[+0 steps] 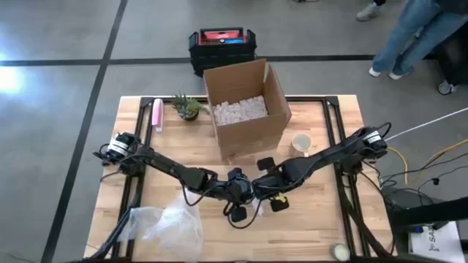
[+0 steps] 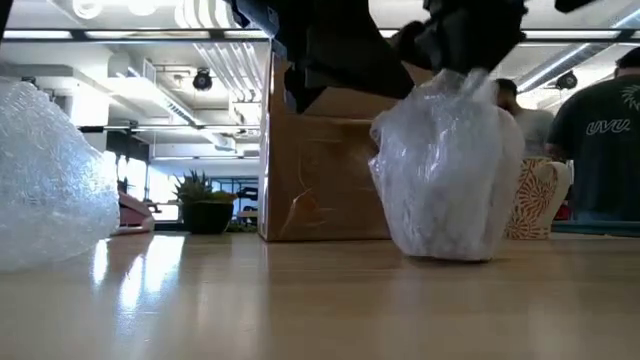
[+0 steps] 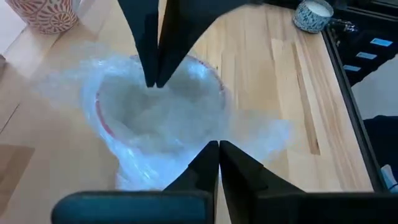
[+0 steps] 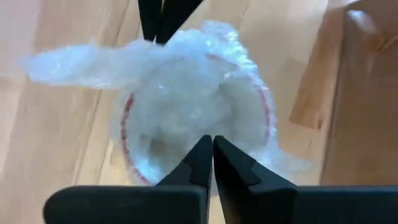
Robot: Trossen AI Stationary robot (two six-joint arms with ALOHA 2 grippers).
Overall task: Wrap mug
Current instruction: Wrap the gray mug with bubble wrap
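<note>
I see the table (image 1: pixel 314 226) with the box (image 1: pixel 245 106) at the back and a loose sheet of bubble wrap (image 1: pixel 172 226) at the front left. The mug (image 2: pixel 445 175) stands upright in front of the box, bundled in wrap, red rim visible from both wrists. Left gripper (image 3: pixel 214 146) and right gripper (image 4: pixel 211 140) meet right over it, fingers pressed together on both; can't tell whether either pinches wrap.
</note>
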